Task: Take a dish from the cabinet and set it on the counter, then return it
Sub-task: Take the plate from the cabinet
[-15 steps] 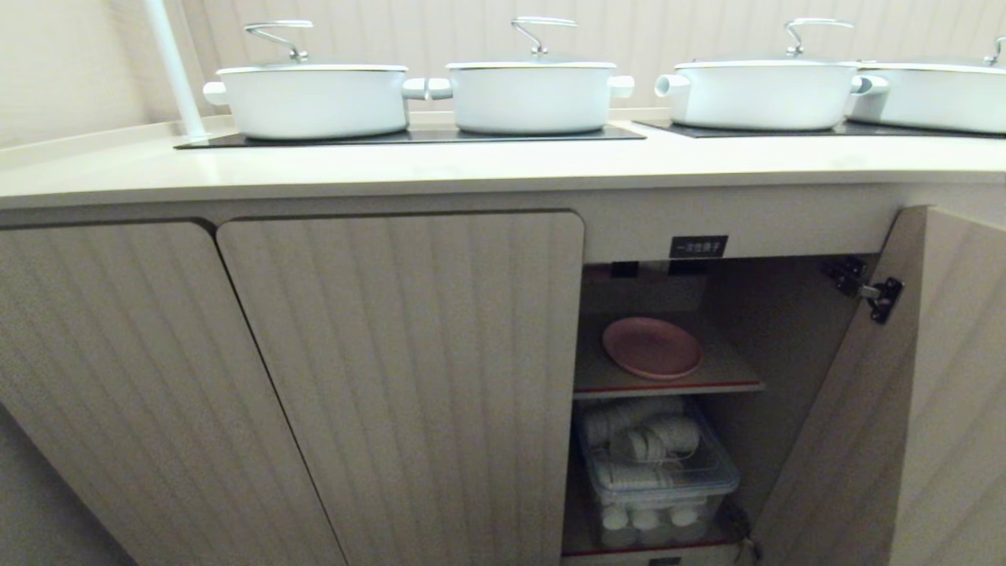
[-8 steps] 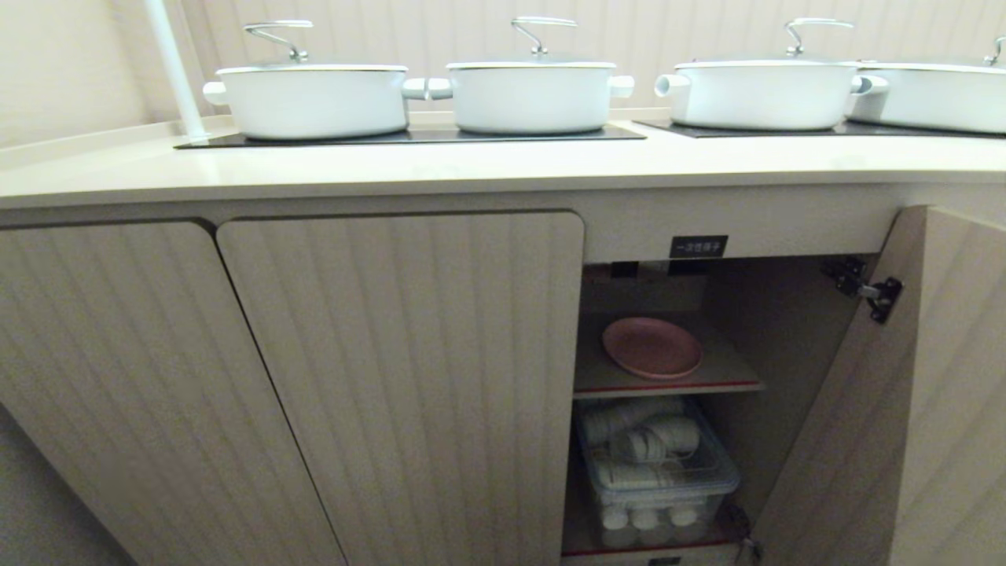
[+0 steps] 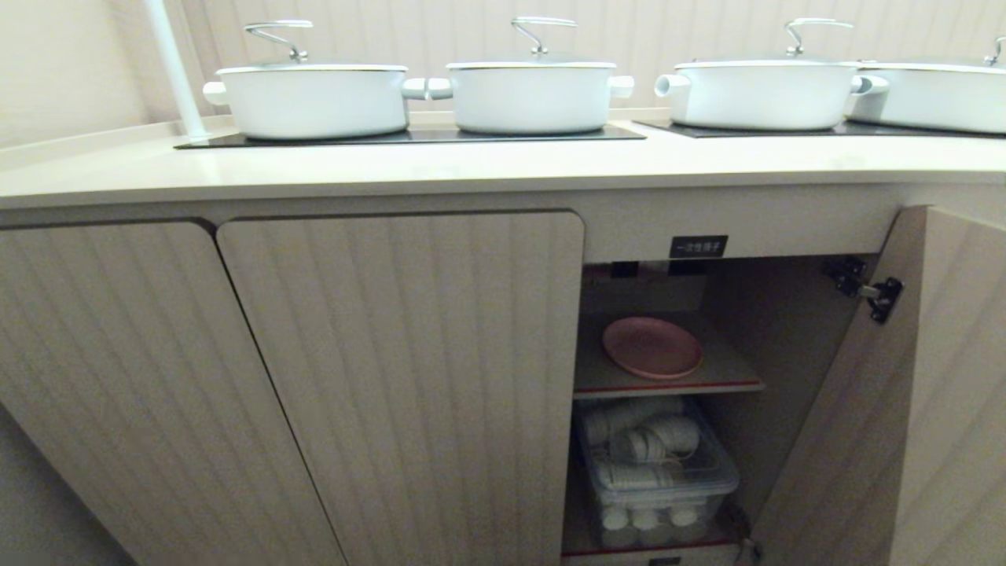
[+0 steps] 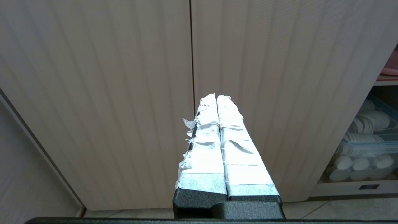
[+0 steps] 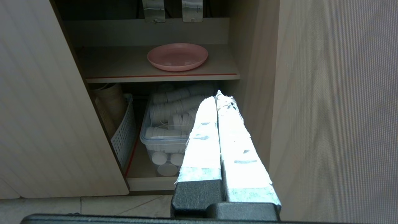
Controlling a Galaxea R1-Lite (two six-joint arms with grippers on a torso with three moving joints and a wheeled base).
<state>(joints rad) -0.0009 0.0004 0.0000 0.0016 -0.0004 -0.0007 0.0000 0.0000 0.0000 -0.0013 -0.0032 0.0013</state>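
Observation:
The pink dish (image 3: 652, 347) (image 5: 177, 56) lies flat on the inner shelf (image 3: 731, 369) of the open cabinet (image 3: 794, 330), under a small black label (image 3: 698, 246). The cabinet's fluted door (image 3: 935, 409) stands swung out to the right. Above runs the cream counter (image 3: 471, 169). My right gripper (image 5: 217, 95) is shut and empty, held low in front of the opening, well short of the dish. Over at the closed doors, my left gripper (image 4: 216, 96) is shut and empty too. Neither arm shows in the head view.
Several white lidded pots (image 3: 314, 98) stand on black hob panels (image 3: 409, 136) along the counter's back. Below the shelf sit a clear plastic box of white cups (image 3: 656, 472) and a white perforated basket (image 5: 124, 137). Two closed fluted doors (image 3: 401, 377) fill the left.

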